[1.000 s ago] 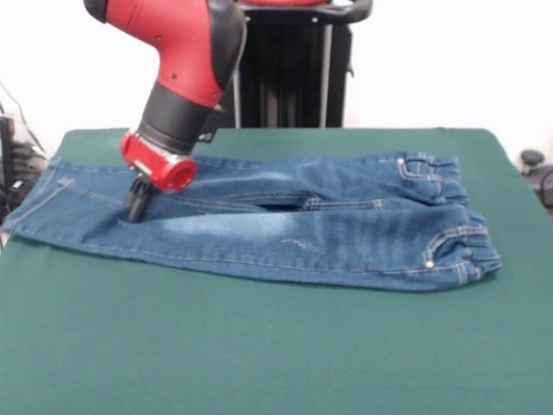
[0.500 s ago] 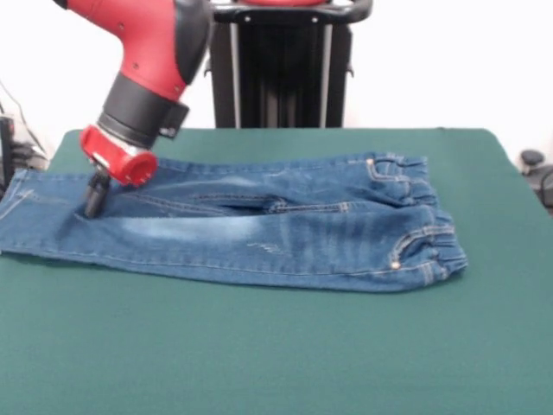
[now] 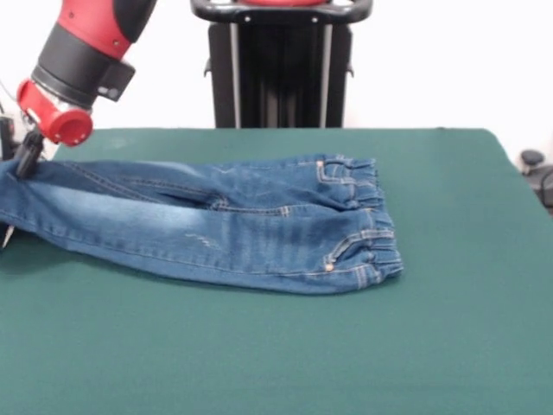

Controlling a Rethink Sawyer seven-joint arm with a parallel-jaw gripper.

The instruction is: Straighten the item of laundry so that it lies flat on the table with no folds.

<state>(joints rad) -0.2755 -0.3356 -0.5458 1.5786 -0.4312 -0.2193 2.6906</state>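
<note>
The near half of the table [image 3: 276,354] is lying bare, its dark green top filling the foreground. Beyond it, the jeans [image 3: 216,229] are lying in the middle band of the table, their long axis running left to right across the view. The elastic waistband is pointing right, ending short of the table's right edge; the legs are pointing left and are running off the left edge of the picture. The nearer leg is showing a faded patch along its length, and the farther leg is lying just behind it, the two touching along a seam line. At the far left, the gripper [image 3: 26,162] is holding up the nearer leg short of the cuff, its tips closed on the denim. The red and black arm is slanting up and right.
</note>
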